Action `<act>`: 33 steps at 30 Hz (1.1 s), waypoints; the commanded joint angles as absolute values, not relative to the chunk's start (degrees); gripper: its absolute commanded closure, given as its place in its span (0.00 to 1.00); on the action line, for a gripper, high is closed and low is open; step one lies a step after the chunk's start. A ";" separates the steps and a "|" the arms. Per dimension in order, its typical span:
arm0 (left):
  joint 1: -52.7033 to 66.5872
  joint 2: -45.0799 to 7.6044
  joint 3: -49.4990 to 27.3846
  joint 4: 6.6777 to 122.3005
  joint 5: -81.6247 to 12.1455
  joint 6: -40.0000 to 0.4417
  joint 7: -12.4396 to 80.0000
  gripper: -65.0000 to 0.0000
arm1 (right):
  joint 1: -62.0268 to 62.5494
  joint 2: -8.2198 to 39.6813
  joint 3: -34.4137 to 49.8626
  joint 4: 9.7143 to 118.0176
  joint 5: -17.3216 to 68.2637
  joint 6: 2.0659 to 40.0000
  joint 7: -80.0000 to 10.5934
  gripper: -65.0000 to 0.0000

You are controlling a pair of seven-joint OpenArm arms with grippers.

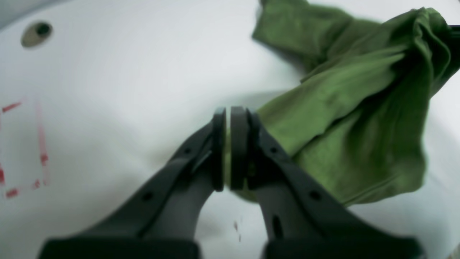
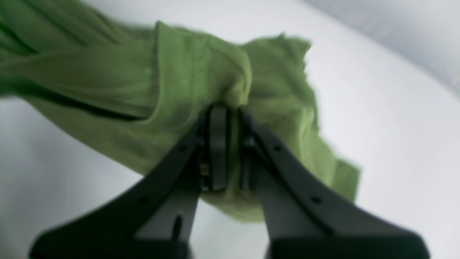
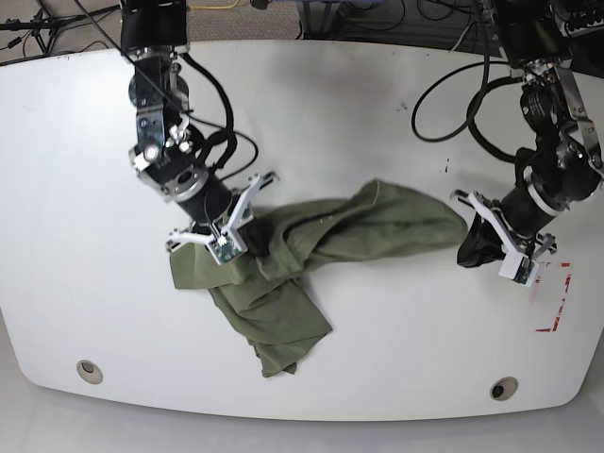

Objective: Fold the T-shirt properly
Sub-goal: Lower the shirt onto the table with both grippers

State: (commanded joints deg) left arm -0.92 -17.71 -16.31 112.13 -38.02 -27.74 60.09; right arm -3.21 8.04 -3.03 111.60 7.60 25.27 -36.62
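My white table (image 3: 85, 189) carries the olive-green T-shirt (image 3: 311, 245), bunched and stretched across its middle, one crumpled end spreading toward the near edge. Red tape marks (image 3: 557, 302) sit on the surface near my left arm's side. Two round holes (image 3: 90, 371) lie along the near edge, one toward each corner. Black cables (image 3: 444, 104) trail over the far part of the tabletop.

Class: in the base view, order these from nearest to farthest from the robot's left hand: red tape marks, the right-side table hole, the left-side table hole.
From the left hand:
1. Red tape marks, just beside it, toward the table's right edge.
2. Right-side table hole, near the front edge.
3. Left-side table hole, far across the table.
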 joint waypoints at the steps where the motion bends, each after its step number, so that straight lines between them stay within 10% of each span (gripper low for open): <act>1: 0.13 -17.71 -16.31 112.13 -38.02 -27.74 60.09 1.00 | -4.44 7.43 -3.03 111.78 7.60 25.27 -36.62 0.96; 24: 14.81 -22.11 -16.31 111.87 -37.85 -27.47 60.09 0.97 | -19.65 3.38 -3.30 113.63 7.60 25.27 -36.53 0.96; 33: 4.00 -17.80 -16.40 108.26 -37.58 -27.21 60.09 0.29 | -19.65 3.56 -3.30 113.63 7.60 25.27 -36.53 0.96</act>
